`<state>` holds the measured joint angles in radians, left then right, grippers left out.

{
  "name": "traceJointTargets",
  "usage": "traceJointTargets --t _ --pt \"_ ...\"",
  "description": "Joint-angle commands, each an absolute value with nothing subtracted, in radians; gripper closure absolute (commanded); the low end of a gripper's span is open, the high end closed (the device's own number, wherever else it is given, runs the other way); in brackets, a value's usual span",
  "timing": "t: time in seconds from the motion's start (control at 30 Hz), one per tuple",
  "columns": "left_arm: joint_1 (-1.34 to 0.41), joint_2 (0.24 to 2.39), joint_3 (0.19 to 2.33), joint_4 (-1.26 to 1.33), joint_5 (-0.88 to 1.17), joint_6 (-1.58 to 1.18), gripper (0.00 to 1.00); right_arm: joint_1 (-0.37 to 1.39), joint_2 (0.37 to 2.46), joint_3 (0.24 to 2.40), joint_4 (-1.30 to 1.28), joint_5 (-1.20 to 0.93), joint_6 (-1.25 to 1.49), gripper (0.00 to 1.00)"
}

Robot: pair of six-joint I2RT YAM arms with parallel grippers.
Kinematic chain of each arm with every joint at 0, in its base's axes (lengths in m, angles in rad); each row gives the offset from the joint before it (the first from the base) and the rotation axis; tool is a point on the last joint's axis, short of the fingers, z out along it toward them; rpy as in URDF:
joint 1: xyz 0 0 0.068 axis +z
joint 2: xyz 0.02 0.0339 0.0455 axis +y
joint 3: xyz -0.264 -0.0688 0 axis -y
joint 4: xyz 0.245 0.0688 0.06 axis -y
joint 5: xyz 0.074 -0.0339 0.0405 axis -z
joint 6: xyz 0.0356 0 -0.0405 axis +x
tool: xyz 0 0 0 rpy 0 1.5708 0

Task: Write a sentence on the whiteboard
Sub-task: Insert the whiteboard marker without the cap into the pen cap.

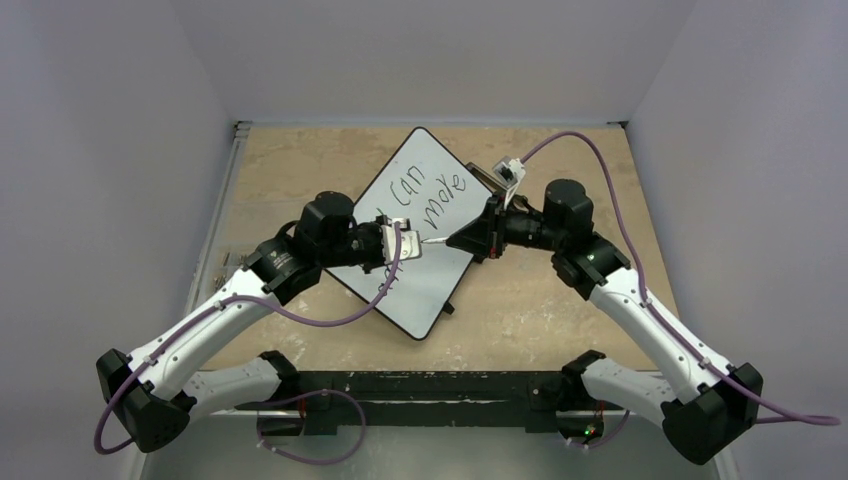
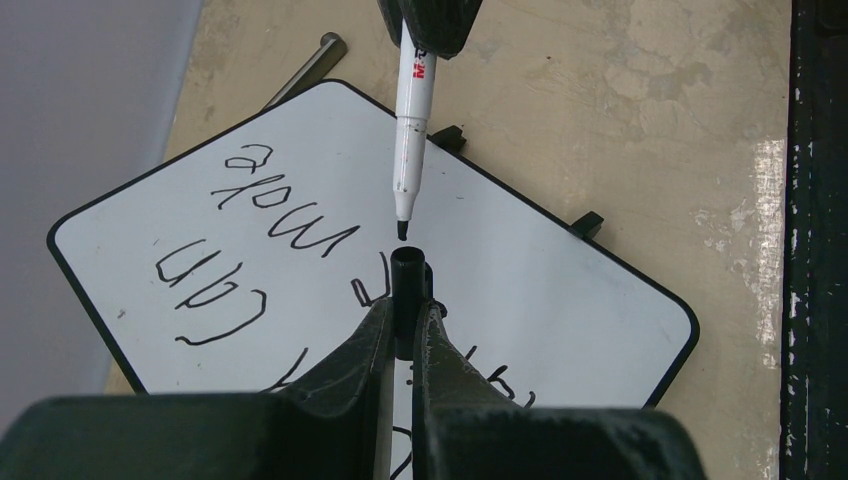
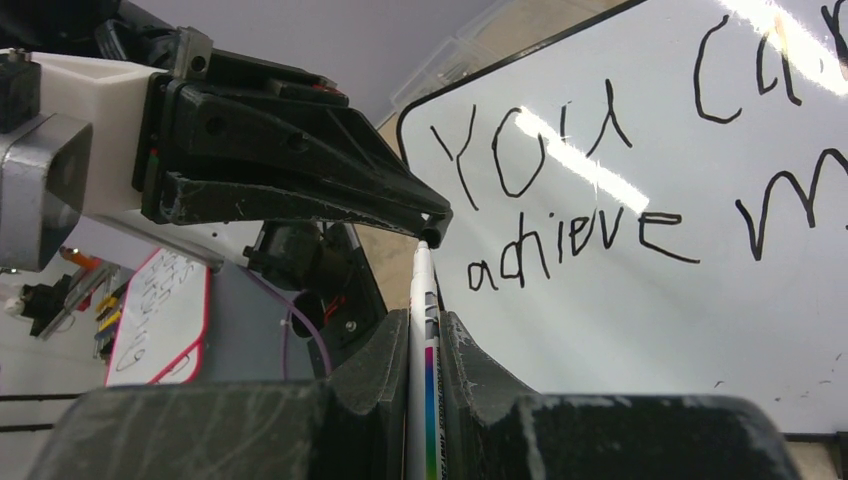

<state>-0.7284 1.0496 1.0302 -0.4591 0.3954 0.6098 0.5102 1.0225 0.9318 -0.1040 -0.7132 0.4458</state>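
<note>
Writing looks finished: we read the sentence [image 3: 580, 240] "You can achieve more" on the whiteboard [image 1: 430, 290], which lies under both grippers. Our right gripper [image 3: 425, 330] clamps the marker [image 2: 410, 130], our left gripper [image 2: 407, 315] the cap [image 2: 407, 265], with the tip just short of it. We judge only capping is left.

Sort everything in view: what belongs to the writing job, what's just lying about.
Job: whiteboard, sentence, marker in right tool, marker cap in left tool.
Lying about: grey metal rod past the board, small red-edged board in the background.

Glare streaks across whiteboard [image 3: 640, 300], seemingly overhead
</note>
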Motion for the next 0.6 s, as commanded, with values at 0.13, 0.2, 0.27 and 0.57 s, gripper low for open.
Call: traceJointTargets --t 0.13,0.2,0.27,0.57 --pt "-0.725 1.051 1.075 -0.437 0.413 0.588 1.00 0.514 1.037 0.928 -0.071 -0.693 0.439 1.00" --pt "-0.725 1.051 1.074 -0.435 0.414 0.585 1.00 0.514 1.037 0.927 -0.068 -0.692 0.439 1.00" --pt "-0.725 1.052 1.074 -0.434 0.412 0.584 1.00 0.515 1.038 0.927 -0.067 -0.693 0.440 1.00" --pt "-0.726 1.056 1.074 -0.424 0.409 0.573 1.00 0.521 1.049 0.915 -0.045 -0.695 0.453 1.00"
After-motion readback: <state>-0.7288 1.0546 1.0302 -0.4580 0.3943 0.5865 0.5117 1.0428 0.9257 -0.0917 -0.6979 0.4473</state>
